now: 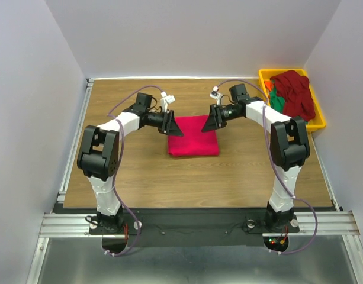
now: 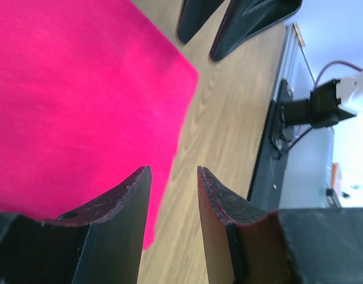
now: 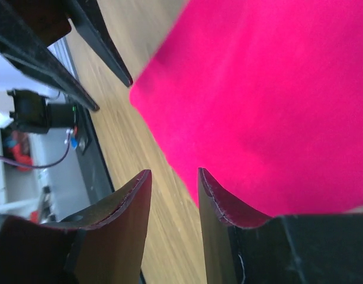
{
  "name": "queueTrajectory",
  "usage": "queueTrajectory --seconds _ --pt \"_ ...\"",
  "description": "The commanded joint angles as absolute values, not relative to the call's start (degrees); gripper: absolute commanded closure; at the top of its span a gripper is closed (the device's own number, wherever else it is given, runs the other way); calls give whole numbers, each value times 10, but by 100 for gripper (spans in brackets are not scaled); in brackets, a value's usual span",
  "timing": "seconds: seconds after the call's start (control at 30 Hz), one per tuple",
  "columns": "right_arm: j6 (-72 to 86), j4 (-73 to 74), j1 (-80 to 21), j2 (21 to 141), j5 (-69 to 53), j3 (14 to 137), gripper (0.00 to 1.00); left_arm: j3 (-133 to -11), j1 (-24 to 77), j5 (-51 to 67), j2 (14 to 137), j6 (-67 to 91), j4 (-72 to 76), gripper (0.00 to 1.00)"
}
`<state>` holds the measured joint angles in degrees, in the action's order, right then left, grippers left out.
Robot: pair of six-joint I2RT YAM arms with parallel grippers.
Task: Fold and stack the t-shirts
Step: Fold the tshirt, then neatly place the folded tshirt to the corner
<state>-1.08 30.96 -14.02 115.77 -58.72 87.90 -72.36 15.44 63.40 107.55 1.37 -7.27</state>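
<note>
A crimson-pink t-shirt (image 1: 193,137) lies folded into a flat square at the middle of the wooden table. My left gripper (image 1: 174,128) hovers at its far left corner, jaws open and empty; the shirt (image 2: 74,100) fills the left of the left wrist view. My right gripper (image 1: 210,123) hovers at its far right corner, jaws open and empty; the shirt (image 3: 270,89) fills the right of the right wrist view. A dark maroon t-shirt (image 1: 295,92) lies crumpled in the yellow tray, over a green one (image 1: 276,100) and a bit of orange cloth (image 1: 268,86).
The yellow plastic tray (image 1: 319,123) stands at the table's far right corner. The wooden table (image 1: 145,177) is bounded by white walls behind and at both sides. A metal rail runs along the left edge (image 1: 71,154).
</note>
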Motion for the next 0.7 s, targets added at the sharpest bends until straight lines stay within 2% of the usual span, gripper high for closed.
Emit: queueTrajectory --seconds 0.0,0.27,0.53,0.67 --pt "-2 298 -148 1181 -582 830 58 -685 165 624 1105 44 -34 52" --pt "-61 296 -120 1241 -498 834 60 -700 133 555 1184 15 -55 55" --pt "31 293 -132 1124 -603 818 60 -690 139 701 1067 -63 -131 54" --pt "54 284 -161 1088 -617 784 60 -665 160 706 1016 -62 -141 54"
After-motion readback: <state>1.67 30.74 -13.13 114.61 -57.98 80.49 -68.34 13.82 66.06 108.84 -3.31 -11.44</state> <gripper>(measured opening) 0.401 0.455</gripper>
